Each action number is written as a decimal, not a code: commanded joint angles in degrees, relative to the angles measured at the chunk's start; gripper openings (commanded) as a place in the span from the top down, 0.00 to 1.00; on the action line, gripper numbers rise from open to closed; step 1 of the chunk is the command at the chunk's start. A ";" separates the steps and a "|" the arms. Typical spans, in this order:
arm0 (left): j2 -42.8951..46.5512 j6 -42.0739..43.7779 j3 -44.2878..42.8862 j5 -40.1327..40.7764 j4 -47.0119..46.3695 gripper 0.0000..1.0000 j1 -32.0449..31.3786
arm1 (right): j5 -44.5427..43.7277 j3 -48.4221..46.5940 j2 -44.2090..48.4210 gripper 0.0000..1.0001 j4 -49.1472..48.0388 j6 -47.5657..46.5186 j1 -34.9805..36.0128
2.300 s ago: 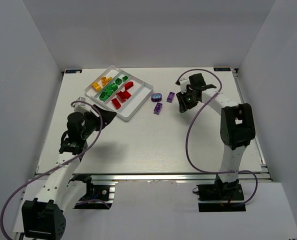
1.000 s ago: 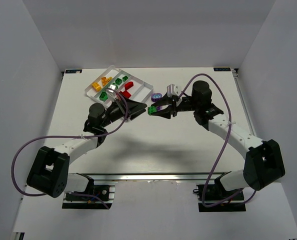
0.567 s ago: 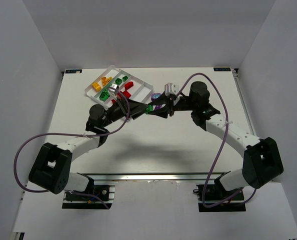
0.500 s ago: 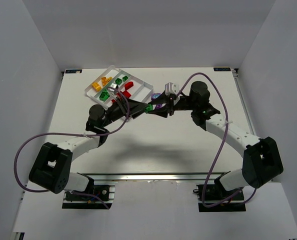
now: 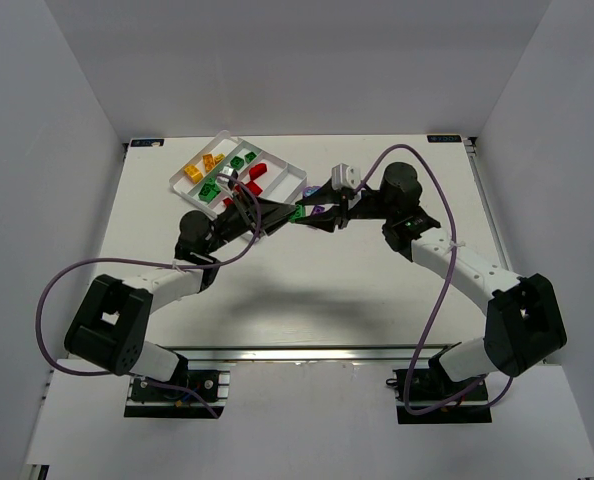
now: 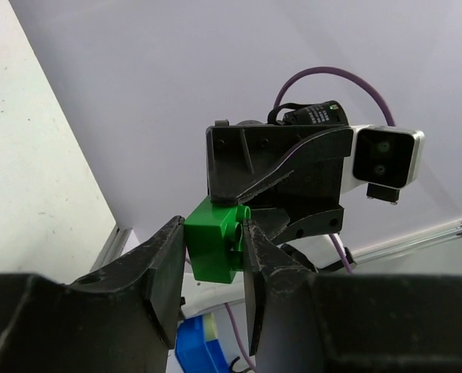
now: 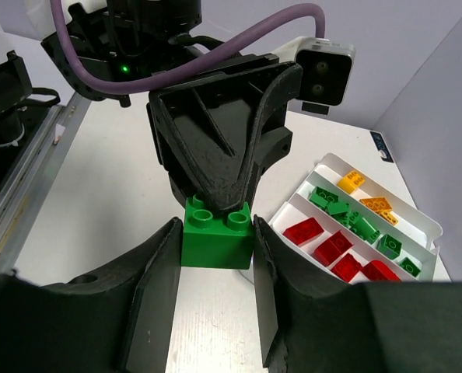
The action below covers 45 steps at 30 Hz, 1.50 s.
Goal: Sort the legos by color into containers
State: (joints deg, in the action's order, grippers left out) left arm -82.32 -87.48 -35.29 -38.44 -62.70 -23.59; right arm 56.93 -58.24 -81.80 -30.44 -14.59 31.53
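Between the meeting tips of left claw and right claw, both nipped onto it, one green lego hangs off the bench, judged a handover toward the containers just beyond left claw.

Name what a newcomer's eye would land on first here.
First, the two hands joined above the table: the left hand and right hand both pinch one green brick from opposite sides. Next, the white tray at the far left, with yellow-orange bricks, green bricks and red bricks in separate compartments.
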 commanded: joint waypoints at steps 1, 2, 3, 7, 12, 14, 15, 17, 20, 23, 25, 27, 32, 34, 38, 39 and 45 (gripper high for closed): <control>0.50 -1.90 -0.22 -3.49 -7.44 0.70 -1.10 | -2.52 -0.65 -1.08 0.84 -0.77 -0.09 0.38; 0.41 -2.08 -0.22 -3.49 -7.96 0.73 -1.10 | -2.61 -0.65 -0.99 0.82 -0.59 -0.18 0.38; 0.15 -2.17 -0.31 -3.49 -8.05 0.75 -1.10 | -2.70 -0.65 -0.99 0.82 0.11 -0.52 0.38; 0.32 -1.47 -0.48 -3.58 -6.22 0.80 -1.10 | -3.49 -1.09 -1.08 0.66 2.74 -2.19 0.38; 2.25 6.26 -3.03 -3.75 7.74 0.84 -0.93 | -4.19 -1.18 -0.29 0.11 5.38 -5.01 0.38; 3.22 10.30 -4.87 -3.93 14.68 0.86 -0.23 | -5.68 -1.44 -0.20 0.10 6.96 -5.62 0.20; 3.57 11.53 -5.49 -4.01 16.97 0.87 0.12 | -6.21 -1.79 -0.20 0.11 7.75 -6.06 0.29; 4.62 15.39 -6.89 -4.10 24.33 0.89 2.49 | -8.31 -2.40 0.15 0.10 11.25 -8.07 0.20; 6.03 22.16 -9.53 -3.40 36.79 0.91 7.58 | -11.83 -3.28 1.29 0.11 16.78 -11.94 0.11; 5.95 34.88 -16.18 1.76 55.56 0.92 12.42 | -16.22 -0.83 3.74 0.11 18.05 -18.02 -0.33; 3.67 44.53 -20.85 9.73 64.67 0.93 14.27 | -20.70 1.36 4.63 0.10 17.34 -16.70 -0.85; -0.79 49.23 -28.14 15.91 75.15 0.94 15.24 | -19.93 0.59 3.93 0.12 24.14 -20.45 -1.38; -11.26 55.49 -42.28 30.58 83.52 0.94 16.83 | -16.06 -7.23 -1.34 0.74 37.64 -17.85 -3.92; -16.60 56.71 -46.34 33.41 84.49 0.95 17.09 | -15.79 -7.07 -1.34 0.98 37.64 -17.05 -4.45; -25.59 58.39 -56.89 40.26 89.05 0.95 17.09 | -15.79 -5.92 -0.91 1.00 37.03 -16.44 -5.77; -27.00 58.65 -58.65 42.28 89.59 0.95 17.18 | -15.71 -5.40 -0.82 1.00 37.03 -16.44 -6.12; -35.44 59.45 -67.80 46.52 91.00 0.94 17.18 | -14.48 -4.17 -0.82 0.97 36.94 -15.91 -8.23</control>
State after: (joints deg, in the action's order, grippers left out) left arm -117.97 -29.80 -98.76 3.16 26.02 -6.57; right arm 40.77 -62.87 -83.29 6.39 -31.42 24.32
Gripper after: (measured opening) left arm 0.408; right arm 0.026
